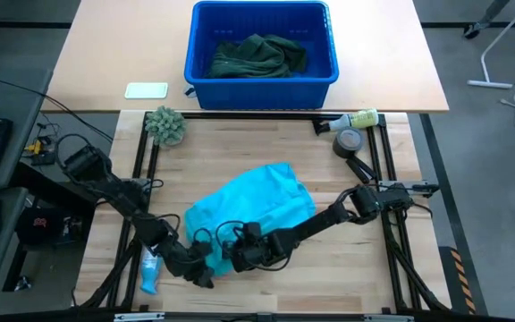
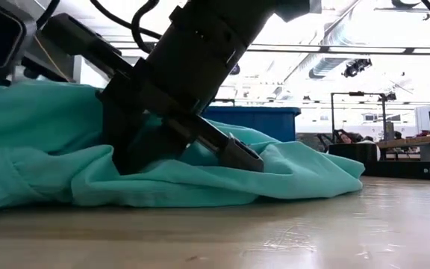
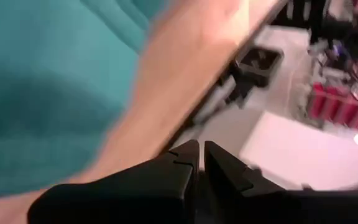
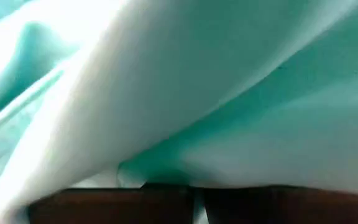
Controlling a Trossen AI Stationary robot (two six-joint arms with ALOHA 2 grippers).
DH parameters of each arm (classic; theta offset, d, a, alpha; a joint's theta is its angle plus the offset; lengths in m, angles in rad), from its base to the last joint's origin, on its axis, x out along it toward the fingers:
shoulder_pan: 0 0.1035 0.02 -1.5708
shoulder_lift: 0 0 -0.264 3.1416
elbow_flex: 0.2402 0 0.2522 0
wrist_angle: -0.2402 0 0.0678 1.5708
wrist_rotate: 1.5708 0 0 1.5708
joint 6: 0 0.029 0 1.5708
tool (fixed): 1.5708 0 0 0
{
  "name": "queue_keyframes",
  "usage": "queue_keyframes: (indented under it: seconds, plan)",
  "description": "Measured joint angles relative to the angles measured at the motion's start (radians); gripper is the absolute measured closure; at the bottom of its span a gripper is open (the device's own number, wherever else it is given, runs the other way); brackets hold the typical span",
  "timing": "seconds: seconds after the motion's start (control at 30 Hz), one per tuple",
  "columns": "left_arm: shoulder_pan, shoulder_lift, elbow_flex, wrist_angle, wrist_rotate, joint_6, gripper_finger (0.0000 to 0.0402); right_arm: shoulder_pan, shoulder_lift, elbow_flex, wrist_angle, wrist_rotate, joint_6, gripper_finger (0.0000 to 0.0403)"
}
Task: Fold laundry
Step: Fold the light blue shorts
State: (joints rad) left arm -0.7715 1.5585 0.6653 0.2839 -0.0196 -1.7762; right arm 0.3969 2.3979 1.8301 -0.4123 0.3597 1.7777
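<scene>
The turquoise shirt (image 1: 256,204) lies crumpled mid-table; the low view shows it resting in folds (image 2: 297,175) on the wood. My right gripper (image 1: 236,258) reaches in from the right and is shut at the shirt's near edge, with cloth (image 4: 185,106) draped right over its fingertips (image 4: 191,191). My left gripper (image 1: 208,279) is shut with nothing between its fingers (image 3: 201,154). It is low over the table beside the shirt's near-left corner (image 3: 48,87). Dark green laundry (image 1: 257,55) lies heaped in the blue bin (image 1: 199,76). My right gripper is shut on the turquoise shirt at its near edge (image 4: 166,177), slanting down from the table's right. The cloth covers the fingertips, so whether it has an edge or a fold, and how many layers, I cannot tell. The rest of the shirt lies slack on the table.
A fuzzy grey-green ball (image 1: 165,125) sits at the far left. A tape roll (image 1: 350,141) and a yellow bottle (image 1: 358,119) are at the far right. A small blue-and-white object (image 1: 150,270) lies near the left arm. Bare wood (image 1: 347,268) lies to the near right.
</scene>
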Motion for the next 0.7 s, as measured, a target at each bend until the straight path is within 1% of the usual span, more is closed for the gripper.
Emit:
queue_keyframes:
  seconds: [0.1, 0.17, 0.23, 0.3, 0.57, 0.7]
  plan:
    - [0.000, -0.009, 0.000, 0.115, 0.051, 0.031, 0.0391, 0.003, -0.008, 0.005, 0.007, -0.045, -0.047, 0.0403]
    - [0.000, -0.026, 0.000, 0.198, 0.064, 0.059, 0.0393, 0.008, -0.022, 0.008, 0.018, -0.066, -0.084, 0.0403]
    - [0.000, -0.051, 0.001, 0.242, 0.063, 0.086, 0.0398, 0.017, -0.038, 0.008, 0.009, -0.077, -0.118, 0.0403]
    - [0.000, -0.081, 0.001, 0.242, 0.063, 0.105, 0.0400, 0.023, -0.053, 0.009, -0.012, -0.083, -0.157, 0.0403]
    - [0.010, -0.221, 0.001, 0.229, 0.061, 0.239, 0.0401, 0.034, -0.129, 0.009, -0.046, -0.171, -0.381, 0.0403]
    - [0.039, -0.282, 0.001, 0.200, 0.047, 0.313, 0.0401, 0.038, -0.167, 0.009, -0.051, -0.181, -0.455, 0.0403]
